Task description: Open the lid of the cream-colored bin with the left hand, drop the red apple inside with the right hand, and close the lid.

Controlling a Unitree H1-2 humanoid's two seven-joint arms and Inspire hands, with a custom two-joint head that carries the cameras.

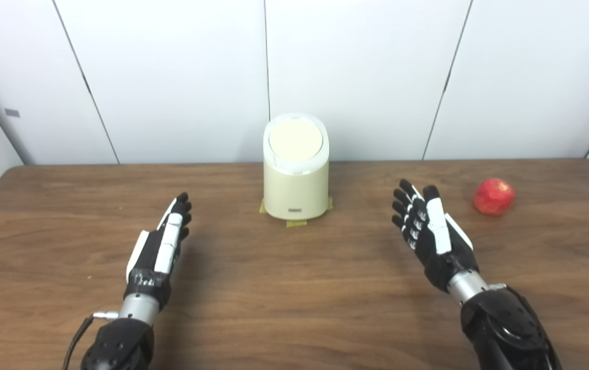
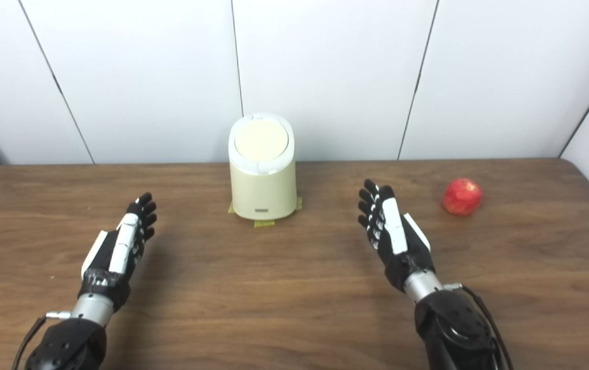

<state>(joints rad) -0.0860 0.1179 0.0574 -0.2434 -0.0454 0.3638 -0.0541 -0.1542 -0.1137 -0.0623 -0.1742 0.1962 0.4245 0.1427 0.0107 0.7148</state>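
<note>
Fingers: both sets straight and spread, holding nothing. Left hand (image 1: 163, 245) hovers low over the wooden table (image 1: 273, 288), to the left of and nearer than the bin; right hand (image 1: 430, 231) sits palm inward, between the bin and the apple.

Cream-colored bin (image 1: 296, 190): upright at the table's far centre, close to the white wall panels (image 1: 171, 77). Round lid (image 1: 295, 137) shut, set in a white collar. Yellow tape tabs (image 1: 294, 223) show under its base, so it is probably fixed in place. Likely light, hard plastic. How the lid opens cannot be told; take it from above.

Red apple (image 1: 494, 196): lies on the table to the right, well apart from the bin and just beyond the right hand. Judged firm, smooth, moderately heavy; round, so it may roll if nudged. Best enclosed from above or the side, fingers wrapping its widest part.

Room: bare tabletop lies between the hands and around the apple. The wall stands close behind the bin, limiting approach from the rear; the table's right edge lies beyond the apple.
</note>
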